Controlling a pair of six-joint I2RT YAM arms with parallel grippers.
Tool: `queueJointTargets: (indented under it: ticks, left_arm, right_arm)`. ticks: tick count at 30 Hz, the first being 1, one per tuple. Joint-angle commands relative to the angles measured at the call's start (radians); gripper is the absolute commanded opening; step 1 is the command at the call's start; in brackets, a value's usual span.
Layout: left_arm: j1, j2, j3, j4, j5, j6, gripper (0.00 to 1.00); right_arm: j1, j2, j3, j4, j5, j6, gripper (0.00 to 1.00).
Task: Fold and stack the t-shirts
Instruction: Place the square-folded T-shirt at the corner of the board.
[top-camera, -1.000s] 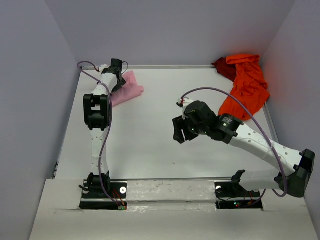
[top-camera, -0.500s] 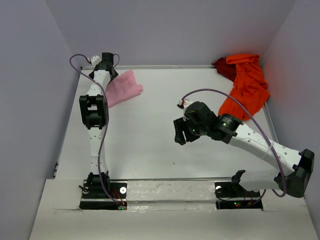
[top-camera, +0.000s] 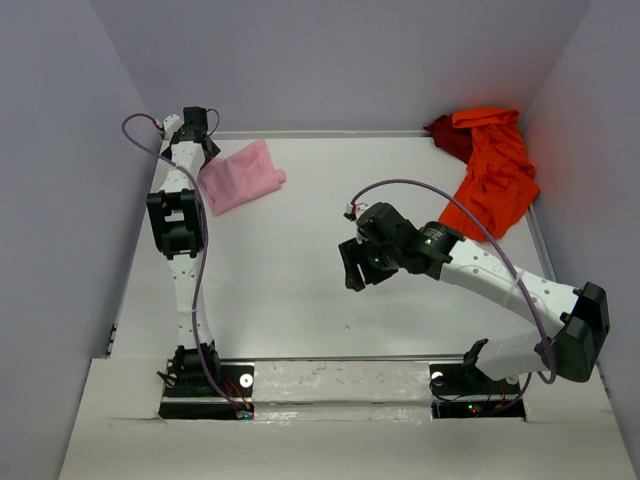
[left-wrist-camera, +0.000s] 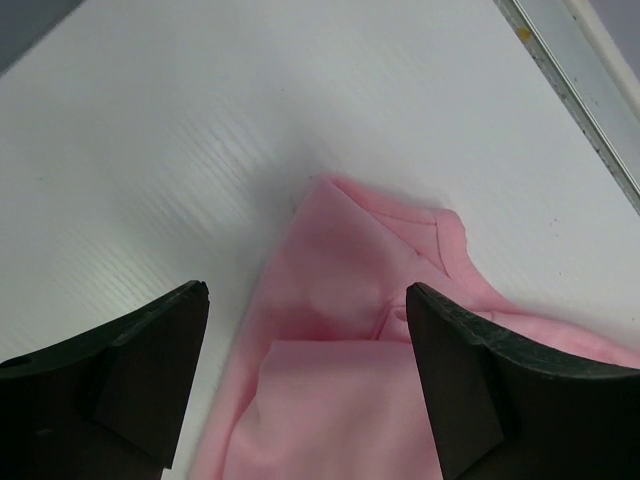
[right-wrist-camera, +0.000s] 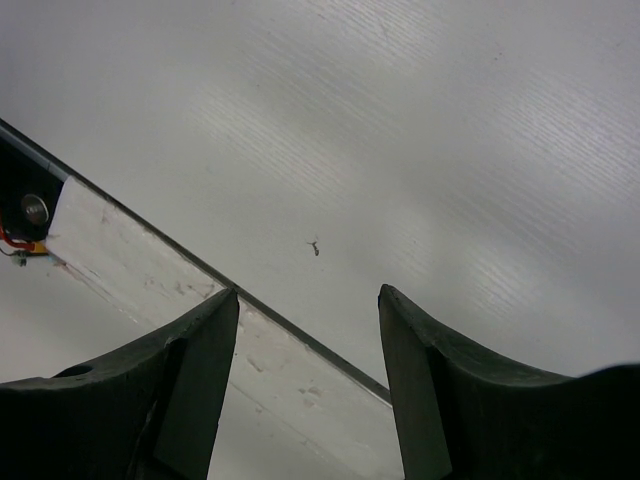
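— Two arms out, both empty-handed. Left gripper (top-camera: 196, 132) is way over at the far-left corner of the white table (top-camera: 290, 290), fingers spread wide, nothing betw. them.
— And the shirt?
— Folded pink cloth t-shirt (top-camera: 241, 176) lies flat just right of that gripper, near the back edge. On the left wrist cam the gripper (left-wrist-camera: 305, 300) hangs over the shirt's (left-wrist-camera: 370, 370) corner; can't tell if it's touching.
— Right side?
— Right gripper (top-camera: 356, 268) is approx. mid-table, fingers also wide apart, holding nothing. Its wrist cam shows the gripper (right-wrist-camera: 308, 298) above bare tabletop w/ a tiny dark speck (right-wrist-camera: 314, 246), plus the white board at the near edge (right-wrist-camera: 130, 270).
— Other shirts?
— Crumpled orange t-shirt (top-camera: 497, 170) heaped in the far-right corner against the wall, w/ a dark red garment (top-camera: 446, 134) touching its left side. Both well apart from the pink one and from either gripper.
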Motion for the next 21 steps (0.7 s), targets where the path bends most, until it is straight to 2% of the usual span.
queueJointTargets:
  ticks: [1, 11, 21]
  left_arm:
    - [-0.029, -0.087, -0.017, 0.006, 0.033, 0.014, 0.89]
    - [-0.051, -0.205, -0.140, -0.025, 0.014, -0.012, 0.89]
    - [-0.065, -0.291, -0.182, -0.032, 0.028, -0.015, 0.89]
  right_arm:
    - [-0.006, 0.020, 0.064, 0.039, -0.021, -0.022, 0.64]
    - [-0.015, 0.025, 0.056, 0.082, -0.018, -0.019, 0.63]
    - [-0.024, 0.002, 0.021, 0.119, -0.020, 0.004, 0.63]
